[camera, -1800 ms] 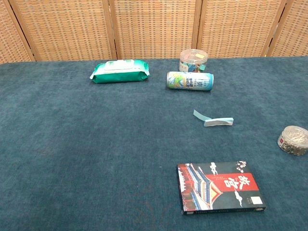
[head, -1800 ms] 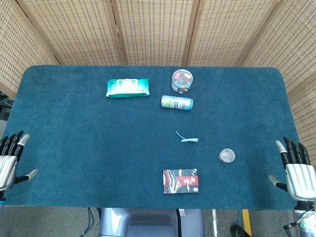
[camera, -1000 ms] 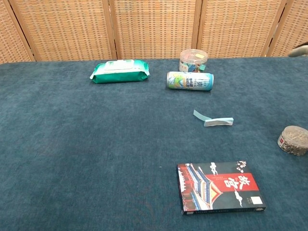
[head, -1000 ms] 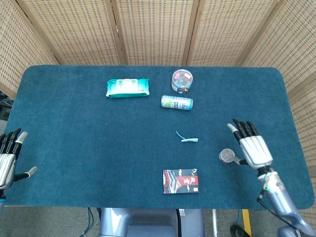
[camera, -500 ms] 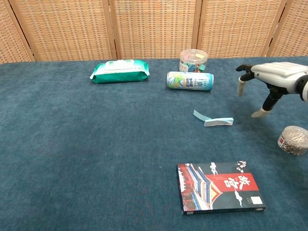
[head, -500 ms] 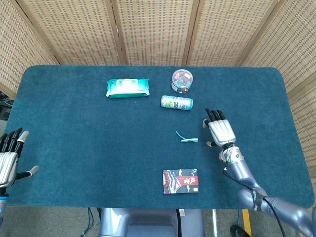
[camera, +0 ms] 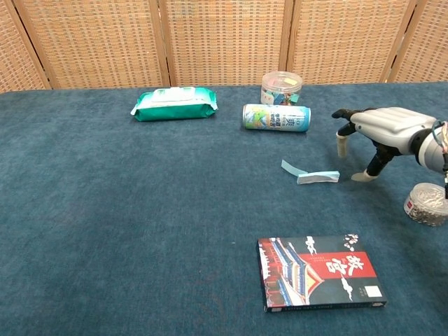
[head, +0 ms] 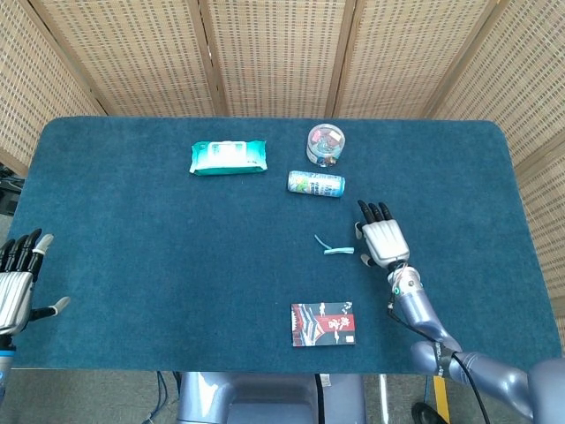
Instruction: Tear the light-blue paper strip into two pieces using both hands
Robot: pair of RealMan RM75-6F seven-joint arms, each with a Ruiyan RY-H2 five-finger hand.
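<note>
The light-blue paper strip [head: 336, 248] [camera: 310, 174] lies bent on the blue cloth near the middle of the table. My right hand [head: 382, 237] [camera: 376, 131] hovers just right of the strip's right end, palm down with fingers spread, holding nothing; the thumb tip is close to the paper but apart from it. My left hand [head: 18, 281] stays at the table's near left edge, fingers spread and empty; the chest view does not show it.
Behind the strip lie a green drink can [head: 316, 184] on its side and a clear round tub [head: 326, 143]. A wet-wipes pack [head: 229, 157] sits at the back left. A red and black box [head: 323, 323] lies near the front edge. A small round tin [camera: 427, 203] stands under my right forearm.
My right hand has swept from the near right corner leftward across the table to just beside the strip, lowering a little in the last half second. The left hand has barely moved.
</note>
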